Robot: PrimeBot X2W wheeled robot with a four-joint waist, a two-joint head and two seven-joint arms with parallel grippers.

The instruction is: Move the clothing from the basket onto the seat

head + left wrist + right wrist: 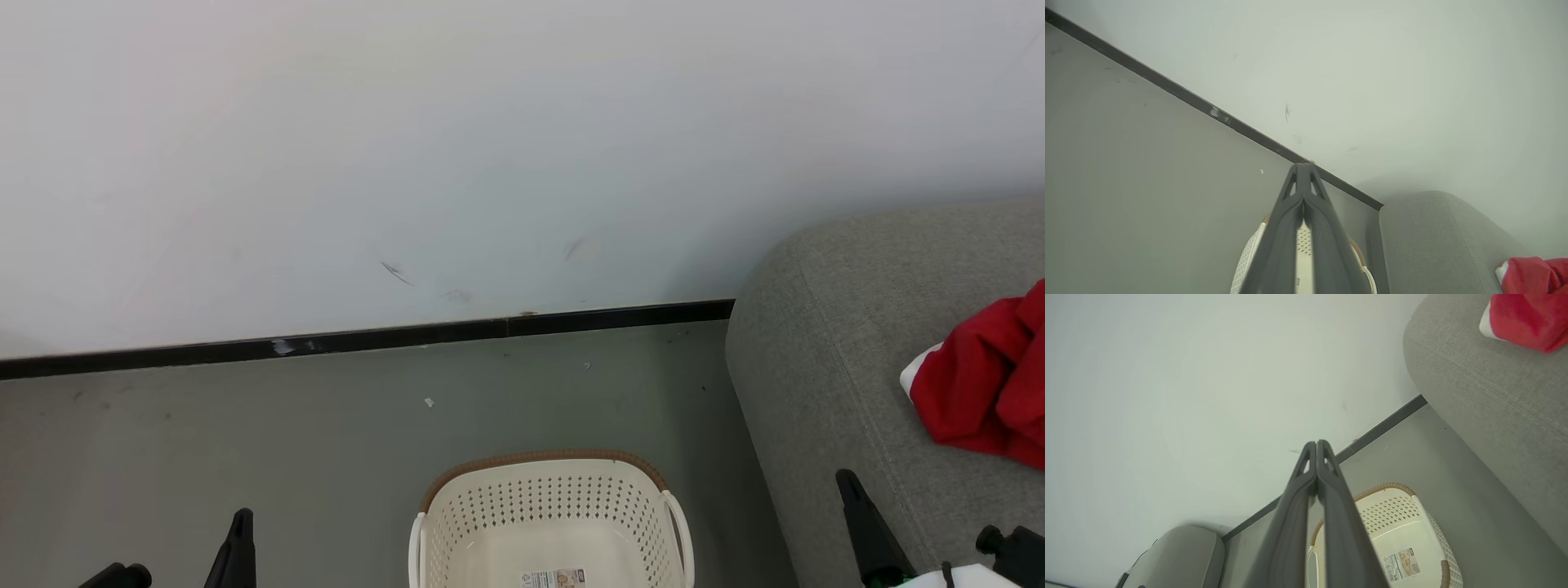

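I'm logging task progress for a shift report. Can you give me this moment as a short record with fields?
basket: on the floor beside the seat; no clothing seen inside, bottom label showing
clothing: red with white trim, lying on the seat
seat: grey-green sofa
left pincer: shut, holding nothing
right pincer: shut, holding nothing
task status: looks not done yet

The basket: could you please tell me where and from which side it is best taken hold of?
I would grip the basket by its right side handle from above, jaws across the loop: the basket stands upright and empty on the floor, and that white loop arches clear of the perforated wall.
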